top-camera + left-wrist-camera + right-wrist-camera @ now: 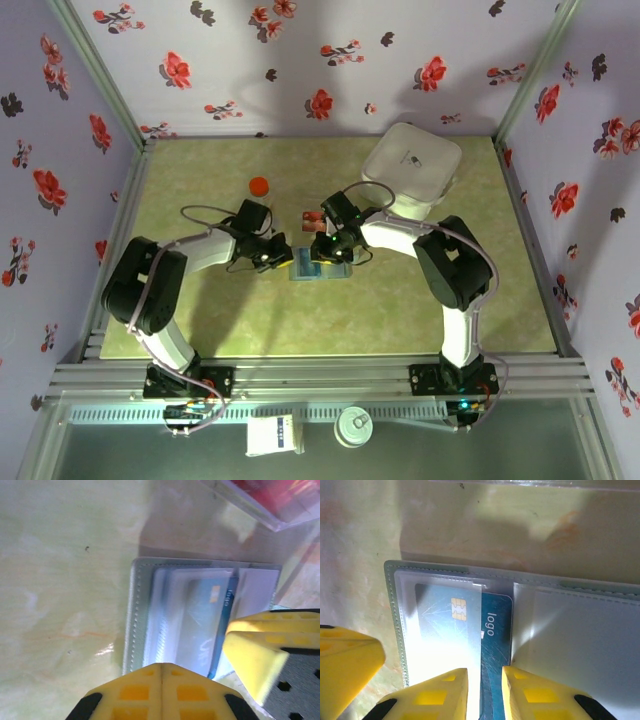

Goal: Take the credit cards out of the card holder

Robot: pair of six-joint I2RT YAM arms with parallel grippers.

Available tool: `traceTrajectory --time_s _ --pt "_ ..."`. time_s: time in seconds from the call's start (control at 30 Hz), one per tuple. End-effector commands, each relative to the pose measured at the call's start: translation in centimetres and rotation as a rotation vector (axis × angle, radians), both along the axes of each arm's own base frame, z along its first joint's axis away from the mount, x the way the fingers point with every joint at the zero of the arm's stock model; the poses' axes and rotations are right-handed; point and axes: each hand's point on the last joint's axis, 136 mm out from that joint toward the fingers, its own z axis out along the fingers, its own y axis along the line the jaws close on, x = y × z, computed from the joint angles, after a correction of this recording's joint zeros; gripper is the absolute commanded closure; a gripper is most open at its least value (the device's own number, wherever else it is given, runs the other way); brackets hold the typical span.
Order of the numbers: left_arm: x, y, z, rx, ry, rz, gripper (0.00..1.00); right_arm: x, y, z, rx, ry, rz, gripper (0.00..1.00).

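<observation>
**Both pairs of fingers at the open card holder, mid-table**

From the top camera we see the card holder lying open near the middle of the green table; the left fingers come to its left side and the right fingers stand over it; a large white case sits at the far right, and a small orange-red disc lies beyond the left arm, well apart from the holder; at this range we cannot read the holder's pockets.

The wrist views supply what the top view lacks; the left wrist view shows the left fingers pressed together with nothing between them, their tips at the holder's near edge, and a clear box with red contents lying just beyond the holder; the right wrist view shows the right fingers a narrow slit apart, with a bare strip of card visible in the gap; we cannot tell whether they pinch it.

The holder is pale grey-green with a stitched rim and clear plastic pockets; a blue credit card, with a gold chip and the word "logo", lies part-way out of one pocket; its chip end looks pale under the plastic, its other end dark and uncovered beside the centre fold.
</observation>
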Motion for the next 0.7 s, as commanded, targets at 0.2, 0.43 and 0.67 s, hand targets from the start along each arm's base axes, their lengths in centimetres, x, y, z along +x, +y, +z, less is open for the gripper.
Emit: traceTrajectory --time_s 0.2,0.43,0.67 --pt "-0.1 -2.1 1.5 0.012 -0.030 -0.072 1.00 -0.1 -0.5 1.5 -0.002 -0.035 0.005 0.75" --pt "-0.1 -2.4 -0.1 0.049 -0.004 -0.087 1.00 -0.1 -0.9 2.0 -0.010 -0.054 -0.003 0.74" --pt "-0.2 -1.8 -1.0 0.090 0.005 -0.089 1.00 -0.2 -1.1 1.9 -0.014 -0.055 -0.006 0.74"
